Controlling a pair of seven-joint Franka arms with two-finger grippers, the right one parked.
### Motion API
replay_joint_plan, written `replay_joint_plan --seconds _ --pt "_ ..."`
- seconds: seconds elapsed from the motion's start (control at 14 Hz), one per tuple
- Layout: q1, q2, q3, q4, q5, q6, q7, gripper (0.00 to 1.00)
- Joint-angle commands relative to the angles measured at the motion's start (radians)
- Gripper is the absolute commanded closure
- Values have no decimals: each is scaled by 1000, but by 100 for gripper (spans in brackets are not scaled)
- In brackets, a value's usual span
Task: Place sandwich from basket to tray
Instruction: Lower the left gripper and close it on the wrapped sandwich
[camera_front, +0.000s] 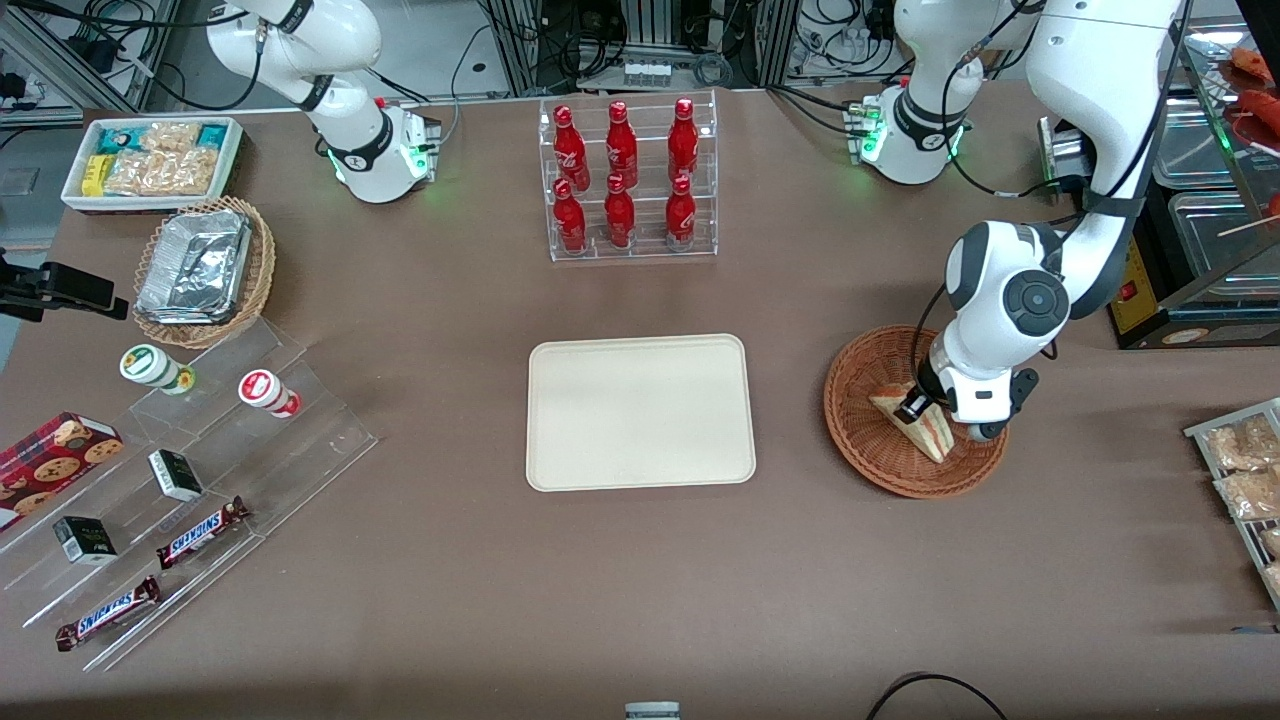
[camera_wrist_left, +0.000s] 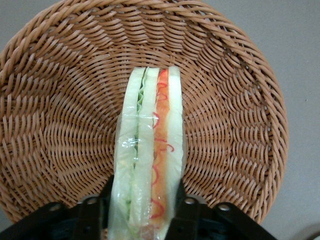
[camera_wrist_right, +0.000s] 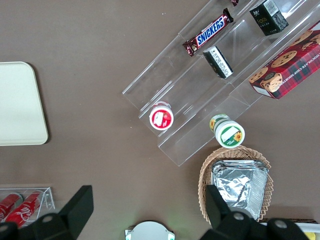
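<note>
The working arm reaches down into the round, shallow, reddish-brown woven wicker basket (camera_front: 880, 455), which sits on the brown table (camera_front: 640, 580) toward that arm's end. Its tool (camera_front: 915, 408) is closed on the small triangular wedge of pale white bread with red-orange and green filling layers (camera_front: 918, 420), one black finger (camera_wrist_left: 186, 216) pressed against each flat bread face. From the wrist camera the plastic-wrapped sandwich (camera_wrist_left: 147, 155) stands on edge between the fingers, its layered side turned up, with the basket weave (camera_wrist_left: 60, 125) all around it. The sandwich sits inside the basket, over its middle. The flat cream-beige rectangular tray with rounded corners (camera_front: 640, 412) lies beside the basket at the table's centre, with bare table between them.
</note>
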Motion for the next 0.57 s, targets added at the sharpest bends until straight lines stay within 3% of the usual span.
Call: replay_joint_plan --seconds 0.0,0.14,0.5 --pt "-6 -9 2 6 1 -14 -11 100" --pt "-6 -20 2 59 6 -88 -5 100" --pt "-62 38 0 384 7 -461 13 100"
